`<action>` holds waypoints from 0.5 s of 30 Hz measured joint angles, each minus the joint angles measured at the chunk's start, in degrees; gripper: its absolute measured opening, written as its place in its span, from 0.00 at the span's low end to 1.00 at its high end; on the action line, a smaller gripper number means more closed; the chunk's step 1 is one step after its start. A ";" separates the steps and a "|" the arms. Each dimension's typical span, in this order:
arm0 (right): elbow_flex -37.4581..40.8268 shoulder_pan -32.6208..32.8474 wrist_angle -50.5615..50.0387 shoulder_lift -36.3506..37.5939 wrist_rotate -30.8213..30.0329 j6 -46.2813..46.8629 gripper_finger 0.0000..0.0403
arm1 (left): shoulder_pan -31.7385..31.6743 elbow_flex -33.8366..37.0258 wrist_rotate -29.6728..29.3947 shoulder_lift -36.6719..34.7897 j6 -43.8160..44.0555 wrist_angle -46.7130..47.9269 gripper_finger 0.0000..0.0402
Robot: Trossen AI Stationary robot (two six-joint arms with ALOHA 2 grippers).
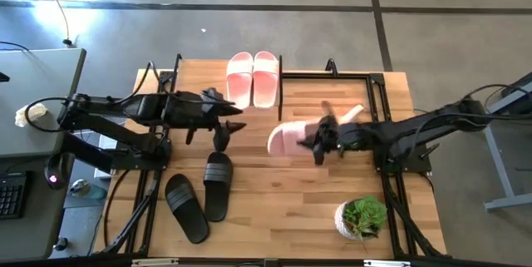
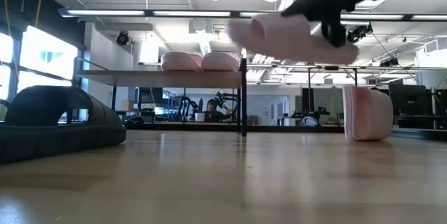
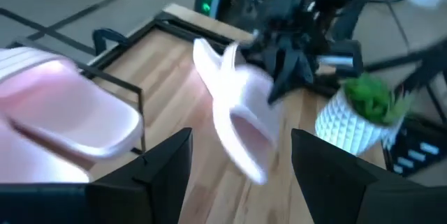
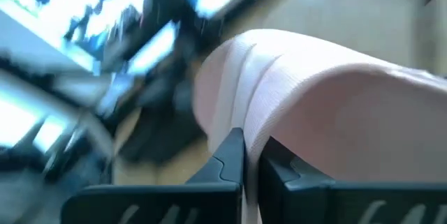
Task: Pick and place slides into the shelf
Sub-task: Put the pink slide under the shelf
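Right tool [image 1: 318, 144] — clamped on a pink slide [image 1: 287, 139], lifted off the desk [image 1: 291, 209] — transfer step; next needs aligning it onto the shelf [image 1: 324, 74].

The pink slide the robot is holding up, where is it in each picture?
High view: the held pink slide is mid-table, in the right gripper.
Low view: top centre, lifted.
Left wrist view: centre.
Right wrist view: fills the frame.
Shared landmark: the potted plant, also in the left wrist view.

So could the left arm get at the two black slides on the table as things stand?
Probably yes. The left gripper is open and holds nothing, high above the black slides, with bare tabletop between. The right gripper, shut on a pink slide, is off to the side.
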State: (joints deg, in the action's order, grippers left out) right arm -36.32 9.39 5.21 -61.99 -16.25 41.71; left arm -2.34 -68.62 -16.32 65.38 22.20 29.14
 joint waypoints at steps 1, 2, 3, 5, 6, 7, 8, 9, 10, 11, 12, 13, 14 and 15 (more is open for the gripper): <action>0.00 -0.13 0.42 1.90 -3.33 -1.90 0.00 | -0.63 -0.02 -0.11 -0.21 1.40 -0.29 0.57; -0.03 -0.37 1.95 3.40 -6.50 -3.81 0.00 | -1.35 -0.04 0.35 -0.52 2.74 -0.93 0.57; -0.09 -0.53 2.63 4.80 -9.15 -5.87 0.00 | -2.17 0.03 1.42 -0.68 3.59 -1.04 0.57; -0.16 -0.83 4.34 6.75 -13.85 -10.02 0.00 | -3.94 -0.03 3.16 -0.40 4.93 -3.58 0.57; -0.68 -1.10 4.70 7.26 -15.21 -12.17 0.00 | -4.99 -0.03 4.45 -0.27 5.51 -4.21 0.57; -1.45 -1.39 5.06 7.54 -15.84 -14.53 0.00 | -6.31 0.06 5.89 -0.15 5.98 -4.42 0.57; -2.52 -1.73 5.34 7.70 -15.95 -17.00 0.00 | -7.84 0.05 6.81 0.30 6.58 -5.52 0.57; -3.84 -1.93 5.58 7.67 -16.05 -19.28 0.00 | -9.29 0.00 8.17 0.62 6.77 -6.63 0.57; -5.27 -2.21 5.79 7.46 -16.09 -21.51 0.00 | -10.70 0.05 10.13 0.73 6.84 -6.72 0.57; -6.73 -2.46 5.80 7.16 -16.04 -23.31 0.00 | -12.20 0.09 11.88 1.07 7.15 -7.57 0.57; -8.08 -2.83 5.73 6.73 -16.04 -24.95 0.00 | -13.56 0.04 13.92 1.61 7.71 -10.06 0.57; -9.35 -3.34 5.40 6.18 -15.82 -26.26 0.00 | -14.74 -0.02 15.85 2.05 8.22 -12.09 0.57; -10.70 -3.80 5.24 5.36 -15.38 -27.39 0.00 | -15.79 0.04 17.68 2.35 8.71 -13.11 0.57; -12.00 -4.21 5.14 4.68 -14.83 -28.59 0.00 | -16.72 0.04 19.02 2.84 9.19 -14.63 0.57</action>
State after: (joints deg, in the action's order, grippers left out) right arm -48.32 5.18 10.35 -57.31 -31.08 13.12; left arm -19.06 -68.58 2.70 68.22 31.39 14.51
